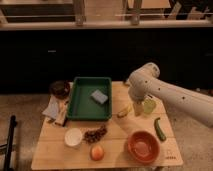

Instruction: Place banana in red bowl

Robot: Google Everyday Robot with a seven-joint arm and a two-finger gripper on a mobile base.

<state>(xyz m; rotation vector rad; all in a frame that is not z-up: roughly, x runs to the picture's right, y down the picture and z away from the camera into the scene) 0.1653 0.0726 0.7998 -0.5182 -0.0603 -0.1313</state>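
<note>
**The gripper (136,108) is held well above the light wooden surface (50,150), near the small pale yellow curved banana (123,111).**

The fingers are spread apart and nothing is grasped between them. The banana is left lying on the surface, between the rectangular green plastic tray (82,102) and the gripper. The round orange-red bowl with the thick rim (143,146) is set nearer the front edge, apart from the banana. A yellow-green cup (149,105) is seen close to the right of the gripper, and a dark green cucumber-like vegetable (159,129) is laid near the bowl. A grey-blue sponge (99,96) is held in the tray. A small white bowl (73,136), a cluster of dark grapes (95,134) and a round orange fruit (97,152) are placed in front of the tray.
</note>
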